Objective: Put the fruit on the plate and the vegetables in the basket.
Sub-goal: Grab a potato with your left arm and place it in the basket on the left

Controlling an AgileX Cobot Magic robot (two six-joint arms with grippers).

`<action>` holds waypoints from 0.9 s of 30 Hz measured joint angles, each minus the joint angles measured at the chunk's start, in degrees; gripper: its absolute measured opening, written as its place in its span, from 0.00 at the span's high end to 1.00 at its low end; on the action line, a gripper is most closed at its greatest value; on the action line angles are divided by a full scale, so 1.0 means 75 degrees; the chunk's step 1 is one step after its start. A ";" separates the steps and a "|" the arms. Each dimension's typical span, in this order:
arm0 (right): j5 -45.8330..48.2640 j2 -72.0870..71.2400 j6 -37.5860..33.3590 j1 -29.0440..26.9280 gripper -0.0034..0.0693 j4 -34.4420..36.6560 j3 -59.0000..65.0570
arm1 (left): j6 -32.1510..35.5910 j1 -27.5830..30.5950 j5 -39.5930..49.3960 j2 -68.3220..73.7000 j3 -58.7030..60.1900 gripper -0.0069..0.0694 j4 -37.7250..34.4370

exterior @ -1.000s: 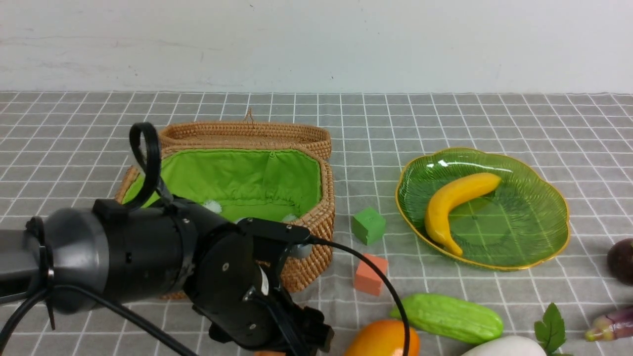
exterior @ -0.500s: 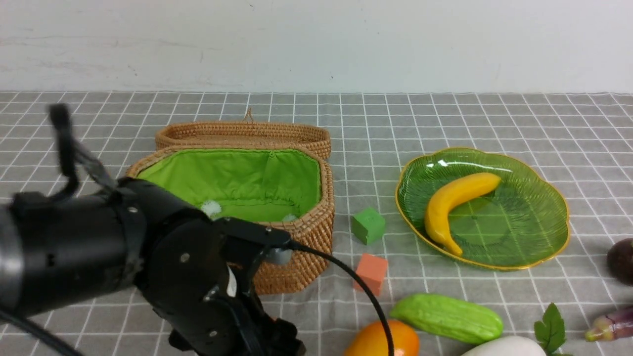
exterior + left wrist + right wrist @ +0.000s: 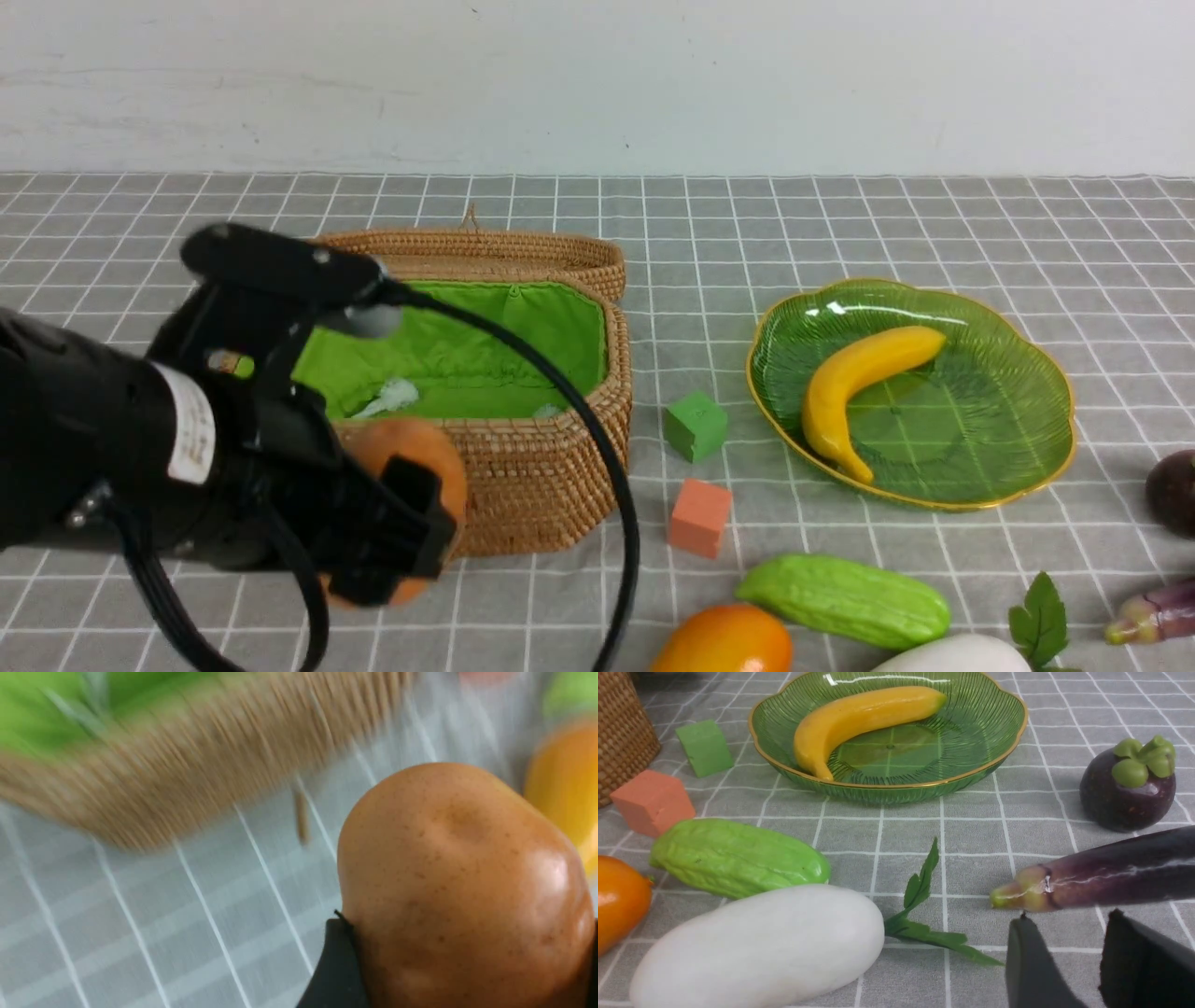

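Left tool (image 3: 401, 527) clamping potato (image 3: 406, 448) near basket (image 3: 541, 467), right tool (image 3: 1069, 921) parted, empty, arm label (image 3: 191, 434) unreadable

— What's the tabletop (image 3: 840, 224) like?
— Grey cloth with white grid lines. The basket (image 3: 541, 476) is woven tan, lined bright green.
— And the plate (image 3: 990, 411)?
— Clear green, ribbed, with a gold rim. The banana (image 3: 859, 383) is yellow.
— The rest?
— Potato (image 3: 458, 882) brown-orange with dark speckles; fingers (image 3: 334, 970) black. Mango (image 3: 724, 644) glossy orange-yellow, gourd (image 3: 733, 858) light green, white oval piece (image 3: 761, 947) with green leaves (image 3: 924, 938). Eggplant (image 3: 1120, 872) dark purple with a pale green tip, mangosteen (image 3: 1120, 798) dark purple with a green cap. One green cube (image 3: 695, 425), one orange cube (image 3: 700, 518).
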 joint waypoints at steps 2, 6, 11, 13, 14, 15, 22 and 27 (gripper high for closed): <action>0.0000 0.0000 0.0000 0.0000 0.62 0.0000 0.0000 | -0.0556 0.0000 -0.0450 0.0000 -0.0031 0.16 0.0649; 0.0000 0.0000 0.0000 0.0000 0.62 0.0000 0.0000 | -0.1773 0.0000 -0.1407 0.0221 -0.0056 0.16 0.2059; 0.0000 0.0000 0.0000 0.0000 0.62 0.0000 0.0000 | -0.4317 0.0353 -0.2605 0.1253 -0.0273 0.16 0.4450; 0.0000 0.0000 0.0000 0.0000 0.62 0.0000 0.0000 | -0.4942 0.0720 -0.2886 0.1797 -0.0528 0.16 0.4750; 0.0000 0.0000 0.0000 0.0000 0.62 0.0000 0.0000 | -0.5066 0.0870 -0.2975 0.2021 -0.0652 0.16 0.4814; 0.0000 0.0000 0.0000 0.0000 0.62 0.0000 0.0000 | -0.5126 0.0969 -0.3038 0.2227 -0.0753 0.16 0.4856; 0.0000 0.0000 0.0000 0.0000 0.62 0.0000 0.0000 | -0.5506 0.1186 -0.2973 0.3268 -0.1206 0.16 0.4935; 0.0000 0.0000 0.0000 0.0000 0.62 0.0000 0.0000 | -0.5957 0.1200 -0.2757 0.3914 -0.1206 0.16 0.4912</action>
